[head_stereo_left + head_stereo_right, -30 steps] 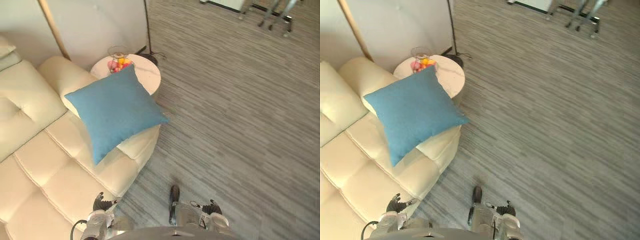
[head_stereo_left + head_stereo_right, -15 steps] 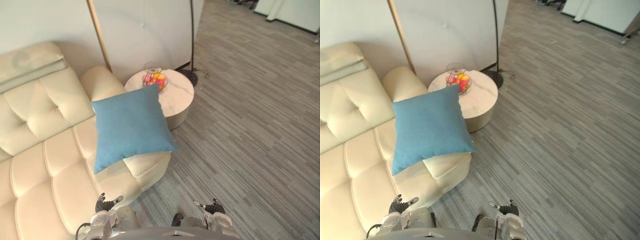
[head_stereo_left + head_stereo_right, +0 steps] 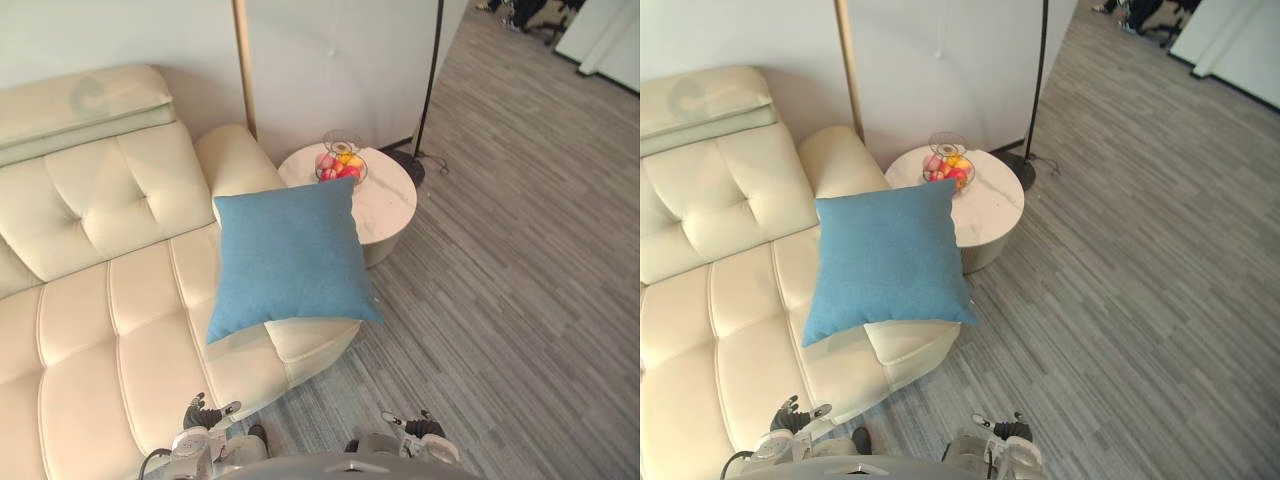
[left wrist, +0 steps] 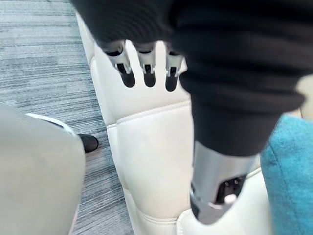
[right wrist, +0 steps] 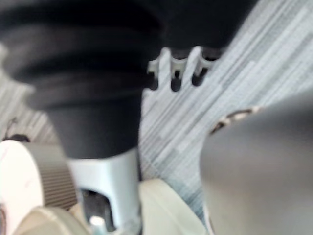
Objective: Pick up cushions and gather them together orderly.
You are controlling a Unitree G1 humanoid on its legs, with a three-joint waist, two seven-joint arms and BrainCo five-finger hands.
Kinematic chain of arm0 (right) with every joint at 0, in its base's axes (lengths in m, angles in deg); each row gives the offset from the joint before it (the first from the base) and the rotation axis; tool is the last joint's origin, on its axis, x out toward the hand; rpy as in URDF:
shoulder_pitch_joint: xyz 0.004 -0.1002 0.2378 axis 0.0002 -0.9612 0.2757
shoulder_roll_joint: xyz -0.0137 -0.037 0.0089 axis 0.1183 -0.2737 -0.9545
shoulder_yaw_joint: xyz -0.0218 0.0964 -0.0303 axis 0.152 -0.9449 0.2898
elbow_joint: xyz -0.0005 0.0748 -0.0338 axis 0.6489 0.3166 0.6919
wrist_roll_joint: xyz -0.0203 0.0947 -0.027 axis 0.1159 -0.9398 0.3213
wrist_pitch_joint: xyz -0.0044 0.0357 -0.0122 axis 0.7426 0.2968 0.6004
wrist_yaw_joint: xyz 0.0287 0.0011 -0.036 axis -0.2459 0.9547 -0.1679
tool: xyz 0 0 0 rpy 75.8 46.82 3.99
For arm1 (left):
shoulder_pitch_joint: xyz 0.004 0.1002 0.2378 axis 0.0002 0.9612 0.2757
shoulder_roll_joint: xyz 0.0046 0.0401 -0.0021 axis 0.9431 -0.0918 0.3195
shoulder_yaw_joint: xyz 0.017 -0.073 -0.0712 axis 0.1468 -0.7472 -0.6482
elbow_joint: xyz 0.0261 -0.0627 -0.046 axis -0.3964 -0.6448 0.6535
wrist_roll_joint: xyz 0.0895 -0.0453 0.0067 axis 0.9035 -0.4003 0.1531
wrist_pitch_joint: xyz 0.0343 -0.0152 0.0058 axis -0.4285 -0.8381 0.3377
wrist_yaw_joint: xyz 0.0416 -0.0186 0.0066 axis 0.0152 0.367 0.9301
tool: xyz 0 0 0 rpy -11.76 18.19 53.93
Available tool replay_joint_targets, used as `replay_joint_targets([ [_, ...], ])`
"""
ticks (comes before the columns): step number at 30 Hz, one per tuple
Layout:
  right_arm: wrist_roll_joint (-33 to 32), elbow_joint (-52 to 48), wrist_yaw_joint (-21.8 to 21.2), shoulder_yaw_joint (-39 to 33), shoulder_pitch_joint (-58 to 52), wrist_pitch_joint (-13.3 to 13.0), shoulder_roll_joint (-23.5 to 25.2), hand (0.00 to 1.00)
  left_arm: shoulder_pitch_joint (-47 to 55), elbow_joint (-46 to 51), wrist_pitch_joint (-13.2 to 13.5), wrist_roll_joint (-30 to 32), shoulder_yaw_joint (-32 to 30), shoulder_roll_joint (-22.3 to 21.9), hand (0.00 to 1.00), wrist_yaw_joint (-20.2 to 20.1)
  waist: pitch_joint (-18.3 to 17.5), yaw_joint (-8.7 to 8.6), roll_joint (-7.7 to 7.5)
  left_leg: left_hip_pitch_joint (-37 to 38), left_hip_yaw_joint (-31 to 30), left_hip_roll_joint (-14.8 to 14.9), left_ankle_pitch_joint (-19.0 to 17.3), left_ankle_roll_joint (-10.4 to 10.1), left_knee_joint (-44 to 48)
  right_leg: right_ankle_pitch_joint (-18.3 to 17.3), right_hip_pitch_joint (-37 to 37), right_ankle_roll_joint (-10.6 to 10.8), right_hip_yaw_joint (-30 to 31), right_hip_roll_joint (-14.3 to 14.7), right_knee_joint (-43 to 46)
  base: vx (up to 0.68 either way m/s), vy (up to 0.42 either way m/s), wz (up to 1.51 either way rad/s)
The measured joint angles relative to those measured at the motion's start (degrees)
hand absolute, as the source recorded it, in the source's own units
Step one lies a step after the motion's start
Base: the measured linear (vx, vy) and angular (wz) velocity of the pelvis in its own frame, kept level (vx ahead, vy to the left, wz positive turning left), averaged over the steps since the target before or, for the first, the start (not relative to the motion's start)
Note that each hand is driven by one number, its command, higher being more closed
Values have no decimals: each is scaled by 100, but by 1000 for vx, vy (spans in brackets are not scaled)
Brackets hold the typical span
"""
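- Your one cushion to fetch, the blue cushion (image 3: 288,255), sits mid-frame on the end section of the cream sofa (image 3: 100,300). It looks propped at a slant against the rounded armrest, with its lower corner jutting past the seat edge over the floor.
- Just upper right of it stands the round white side table (image 3: 393,203) carrying a wire fruit bowl (image 3: 341,168). The cushion's top edge lies close beside that bowl, so lift clear of it.
- Your left hand (image 3: 205,415) hangs at the bottom edge, near the sofa front. Its fingers (image 4: 146,66) are straight, slightly spread and empty.
- Your right hand (image 3: 418,426) hangs at lower right over the floor, its fingers (image 5: 175,74) also loose and holding nothing.
- Both hands sit low and well apart from the cushion, likely because the reach has not begun.
- No brand, label or writing is legible anywhere.
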Motion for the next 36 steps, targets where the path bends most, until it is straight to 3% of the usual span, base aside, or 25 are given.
replay_joint_targets([
  [1,-5,-75,2,93,-52,-7,36,0,-11,4,2,-4,-3,-4,0,7,5,16,-44,-23,-152,8,-10,-26,13,-104,12,0,344,166,-382,-88,-92,67],
  [2,-3,-84,4,94,-81,-5,54,0,-8,16,3,-3,-6,14,0,2,0,20,-99,-57,-228,-64,-2,-75,3,35,105,51,474,215,-932,-81,-94,63],
  [3,-3,-83,3,94,-103,-2,66,0,2,22,6,-5,-16,33,0,3,-14,28,-165,-65,-245,-133,7,-90,-5,135,115,54,519,178,-1143,-62,-89,56],
  [4,-50,-86,-10,64,-135,-1,95,0,-5,5,21,-1,-64,55,0,5,-41,20,-251,-82,-342,-267,39,-119,-10,277,90,196,593,73,-1216,45,-114,39],
  [8,-64,-115,8,-8,-106,14,-77,0,143,5,4,-16,-294,-217,0,53,-257,43,104,141,-335,-26,305,-291,-544,377,259,202,391,321,-1714,87,-96,12],
  [9,-64,-116,10,-52,-127,23,-78,0,148,11,4,-17,-330,-226,0,59,-272,48,123,191,-345,52,322,-319,-604,437,389,201,376,412,-1912,128,-85,2],
  [14,-59,-823,26,-293,-141,57,-146,0,147,90,-17,-18,-385,-75,0,70,-374,31,4,250,-352,157,334,-382,-653,741,738,177,361,557,-2426,121,-24,-3],
  [16,-36,-1551,42,-388,-93,15,-454,0,170,298,-33,-20,-395,153,0,77,-402,27,-70,301,-349,106,331,-378,-690,793,795,189,363,545,-2561,143,32,0],
  [21,115,-2407,25,-361,131,-134,-946,0,92,828,-13,-21,-574,778,0,164,-420,15,-73,262,-352,38,290,-335,-694,845,821,206,376,499,-2718,24,21,0],
  [25,52,-2584,4,-137,230,-141,-1036,0,-30,1044,-6,-61,-587,879,0,255,-428,21,-37,82,-411,22,301,-321,-685,873,679,204,351,490,-2735,-14,-1,6],
  [30,-241,-2635,-3,181,851,-163,-1129,0,-550,1411,1,-299,-121,869,0,291,-200,2,72,-538,-605,-33,464,-281,-622,1070,238,193,179,443,-2837,-72,3,19],
  [34,-403,-2843,37,568,1665,-218,-1145,0,-1633,1641,56,-472,470,793,0,441,383,7,175,-1392,-843,-30,615,-306,-315,1234,-338,125,-86,429,-2766,-133,-16,30],
  [36,-447,-2841,90,779,2114,-227,-1146,0,-2081,1645,78,-526,787,757,0,502,464,34,197,-1783,-878,-26,724,-316,-295,1270,-754,96,-92,429,-2648,-131,-29,12],
])
